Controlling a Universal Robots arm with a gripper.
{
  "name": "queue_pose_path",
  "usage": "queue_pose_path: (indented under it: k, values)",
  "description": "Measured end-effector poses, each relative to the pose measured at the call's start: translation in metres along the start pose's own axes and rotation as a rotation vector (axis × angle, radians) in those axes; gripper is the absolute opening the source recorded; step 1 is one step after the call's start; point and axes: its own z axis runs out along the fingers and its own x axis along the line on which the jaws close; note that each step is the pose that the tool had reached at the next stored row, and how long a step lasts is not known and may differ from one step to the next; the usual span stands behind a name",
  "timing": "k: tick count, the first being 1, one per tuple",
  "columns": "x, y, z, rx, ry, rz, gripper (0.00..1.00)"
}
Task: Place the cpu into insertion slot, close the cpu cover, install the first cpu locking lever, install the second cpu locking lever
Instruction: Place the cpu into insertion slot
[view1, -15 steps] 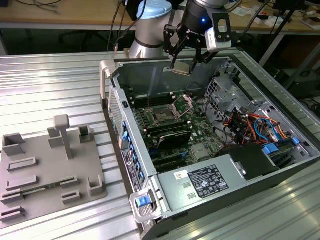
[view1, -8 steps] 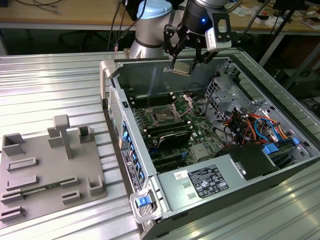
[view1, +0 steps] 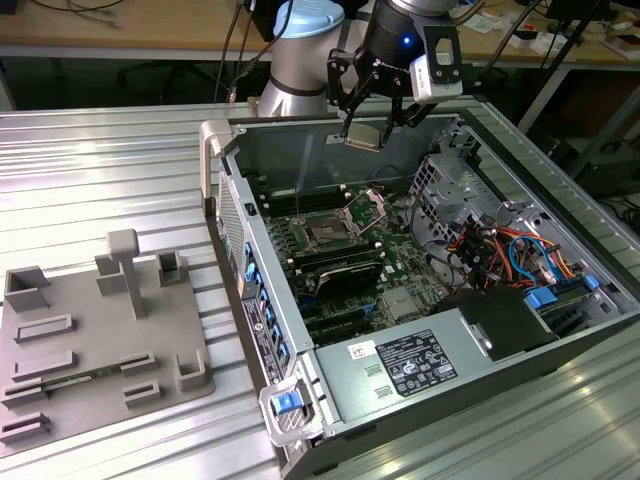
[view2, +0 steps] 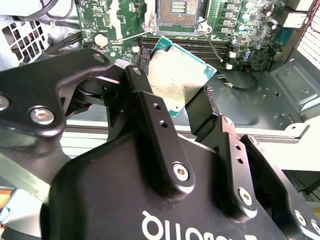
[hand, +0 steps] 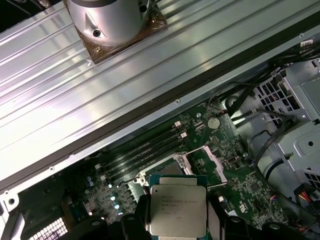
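The cpu (view1: 362, 136), a flat square chip with a silver-grey top, hangs in the air above the back of the open computer case, and my gripper (view1: 366, 128) is shut on it. In both wrist views the black fingers (view2: 150, 112) press two opposite edges of the cpu (view2: 176, 77) (hand: 177, 210). Below it on the green motherboard lies the insertion slot (view1: 325, 232) (view2: 177, 9) (hand: 169, 167), dark in the centre and uncovered. The cpu cover (view1: 372, 203) (hand: 212, 164) stands swung up beside the slot. Thin wire levers (view2: 216, 47) stick out at the socket's corners.
The open computer case (view1: 225, 175) stands on a ribbed metal table (view1: 100, 170). Long black memory slots (view1: 335, 262) flank the socket, a power supply (view1: 410, 360) fills the front, and cables and a drive cage (view1: 470, 210) are on the exterior view's right. A grey fixture plate (view1: 90, 330) lies on the exterior view's left.
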Motion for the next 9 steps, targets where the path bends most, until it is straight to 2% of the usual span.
queue_pose_path:
  k: [9]
  values:
    - [0.0000,0.0000,0.0000,-0.0006,-0.0028,0.031,0.55]
